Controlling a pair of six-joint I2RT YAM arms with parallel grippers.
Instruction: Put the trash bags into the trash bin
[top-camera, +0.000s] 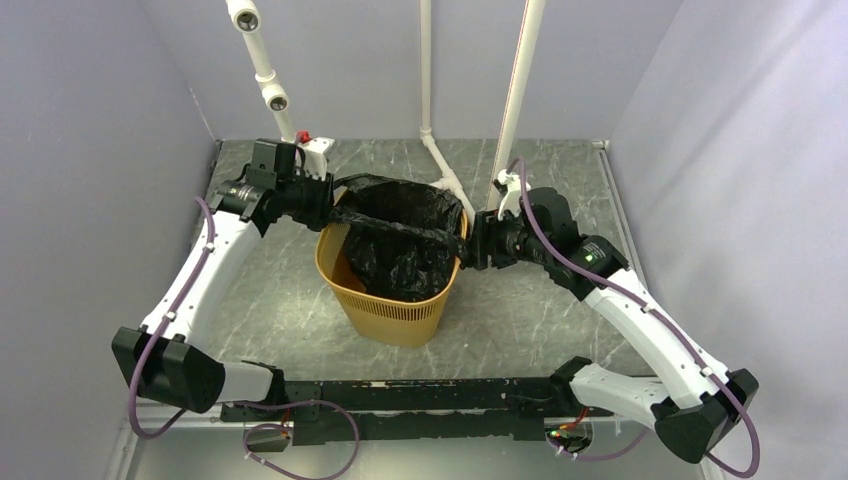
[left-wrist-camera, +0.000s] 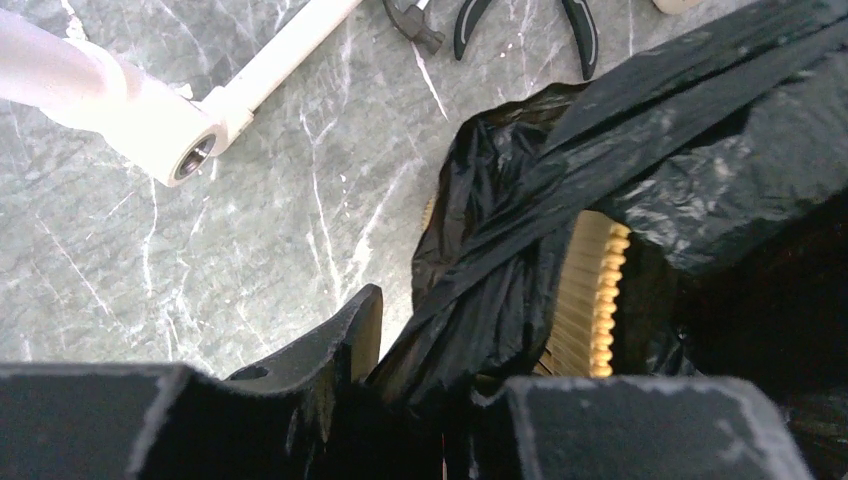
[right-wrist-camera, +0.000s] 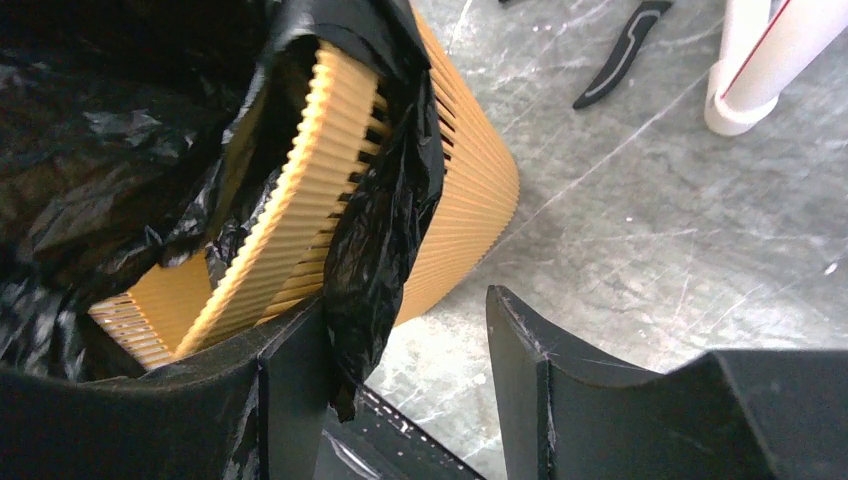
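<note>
Trash bag (top-camera: 400, 250): mostly down inside the trash bin (top-camera: 395, 315), mouth drawn up above the rim, one band pulled taut across the opening.

- Left end effector (top-camera: 325, 200) at the rear-left rim, pinching a gathered rope of film.
- Right end effector (right-wrist-camera: 405, 320) at the right rim, fingers spread. A fold of bag hangs over the rim and lies against one finger only.

Risks, as judged:
- Right side unheld, so any further left pull could drag the mouth off the rim or lift the bag out.
- Thin film stretched over the slotted rim may snag or tear.
- Bin looks light; a sideways tug may tip or slide it on the bench (top-camera: 530, 310).
</note>
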